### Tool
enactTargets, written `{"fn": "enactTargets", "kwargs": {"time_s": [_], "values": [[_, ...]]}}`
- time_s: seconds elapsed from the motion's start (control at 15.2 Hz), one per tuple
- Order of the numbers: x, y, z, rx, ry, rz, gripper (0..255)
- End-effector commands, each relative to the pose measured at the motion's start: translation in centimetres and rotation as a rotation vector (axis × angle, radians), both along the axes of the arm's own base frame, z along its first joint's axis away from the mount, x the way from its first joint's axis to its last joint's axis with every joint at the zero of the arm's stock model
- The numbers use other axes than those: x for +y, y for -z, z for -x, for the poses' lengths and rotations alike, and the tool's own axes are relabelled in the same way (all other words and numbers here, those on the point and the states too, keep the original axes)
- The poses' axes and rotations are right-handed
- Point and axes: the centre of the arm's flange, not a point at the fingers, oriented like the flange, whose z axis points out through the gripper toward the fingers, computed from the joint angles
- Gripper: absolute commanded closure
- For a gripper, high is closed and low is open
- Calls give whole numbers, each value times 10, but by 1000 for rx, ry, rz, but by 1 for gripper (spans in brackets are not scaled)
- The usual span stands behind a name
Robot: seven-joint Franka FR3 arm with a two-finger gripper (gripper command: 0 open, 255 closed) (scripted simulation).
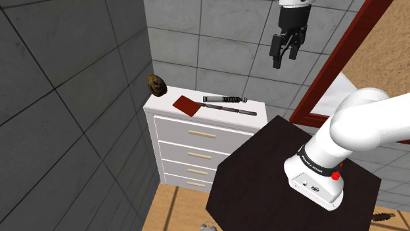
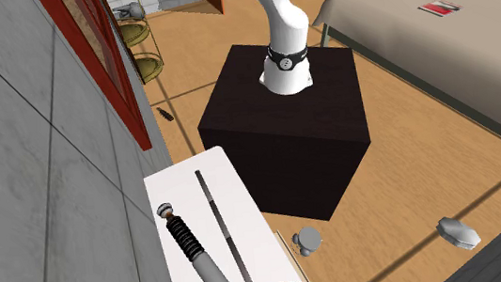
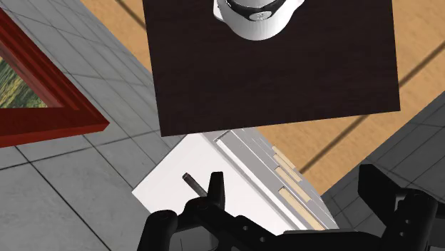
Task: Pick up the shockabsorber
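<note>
Shoulder view shows the gripper (image 1: 284, 60) high above the white dresser (image 1: 172, 141), its fingers apart and empty. The shockabsorber (image 1: 225, 100) lies flat on the dresser top, just beside a red-bladed spatula (image 1: 186, 105).

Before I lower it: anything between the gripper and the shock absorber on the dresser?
Nothing visible. The open gripper hangs in free air above the white dresser, and the shock absorber lies uncovered on its top. The red spatula has its thin handle running alongside it, on the stand side, not across it.
</note>
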Motion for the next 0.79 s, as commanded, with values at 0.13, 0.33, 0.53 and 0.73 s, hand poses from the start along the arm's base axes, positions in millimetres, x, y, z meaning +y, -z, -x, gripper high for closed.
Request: {"fn": "enactTargets", "kwargs": {"time_s": [0.13,0.33,0.53,0.73], "values": [[-16,19,-7,-9,-46,-10,0],[-39,47,-18,-22,-114,-24,0],[-61,76,-31,-36,-183,-39,0],[-81,104,-46,-49,-252,-53,0]]}}
